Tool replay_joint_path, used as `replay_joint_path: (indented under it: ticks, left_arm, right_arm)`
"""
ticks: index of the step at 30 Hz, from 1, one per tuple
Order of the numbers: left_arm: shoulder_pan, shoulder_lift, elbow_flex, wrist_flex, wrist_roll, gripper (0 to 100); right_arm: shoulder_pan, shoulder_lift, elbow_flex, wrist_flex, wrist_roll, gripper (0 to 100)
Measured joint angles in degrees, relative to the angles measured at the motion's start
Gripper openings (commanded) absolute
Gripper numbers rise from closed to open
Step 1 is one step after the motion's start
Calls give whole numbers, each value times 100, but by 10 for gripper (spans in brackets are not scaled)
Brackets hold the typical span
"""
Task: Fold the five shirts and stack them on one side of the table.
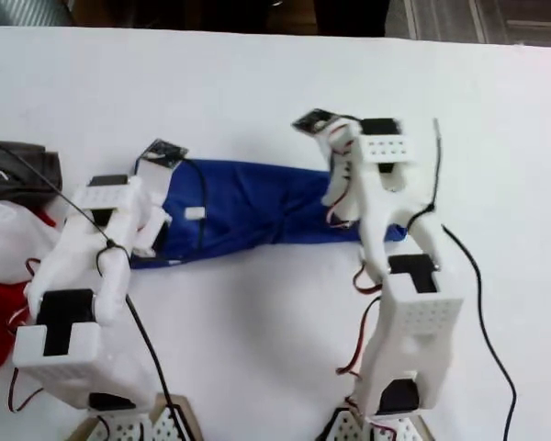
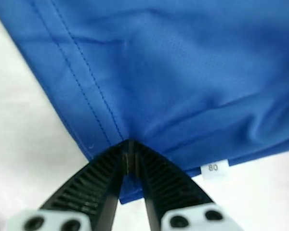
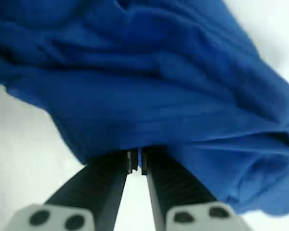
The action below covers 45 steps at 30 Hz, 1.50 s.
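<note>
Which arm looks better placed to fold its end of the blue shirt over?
Right, probably. The left gripper and right gripper each pinch one end of the blue shirt. The other shirts lie beside the left arm, so sweeping the right end over folds toward them.

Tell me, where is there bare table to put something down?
Bare: the far strip of table behind the blue shirt, and the patch between left arm and right arm. Crowded: the left edge, under a heap of shirts.
</note>
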<state>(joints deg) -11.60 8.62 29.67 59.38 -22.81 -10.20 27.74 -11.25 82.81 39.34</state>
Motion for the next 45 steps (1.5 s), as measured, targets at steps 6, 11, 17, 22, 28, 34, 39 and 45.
replay_joint_path:
  ticks: [6,11,17,22,28,34,39,45]
  left_arm:
    - [0,0,0,0,0,27]
    - [0,0,0,0,0,27]
    - [0,0,0,0,0,27]
    - [0,0,0,0,0,27]
    - [0,0,0,0,0,27]
    - [0,0,0,0,0,27]
    - [0,0,0,0,0,27]
    - [0,0,0,0,0,27]
  right_arm:
    - [-457,0,-273,-387,-352,20]
    - [-484,35,-642,-800,-862,20]
    - [-492,492,-695,-1037,-923,20]
    - [-484,501,-879,-1020,-923,20]
    - [-519,211,-923,-519,-941,20]
    - [-826,167,-923,-466,-941,20]
    - [-976,334,-941,-897,-941,20]
    - [-985,1064,-1222,-1020,-941,20]
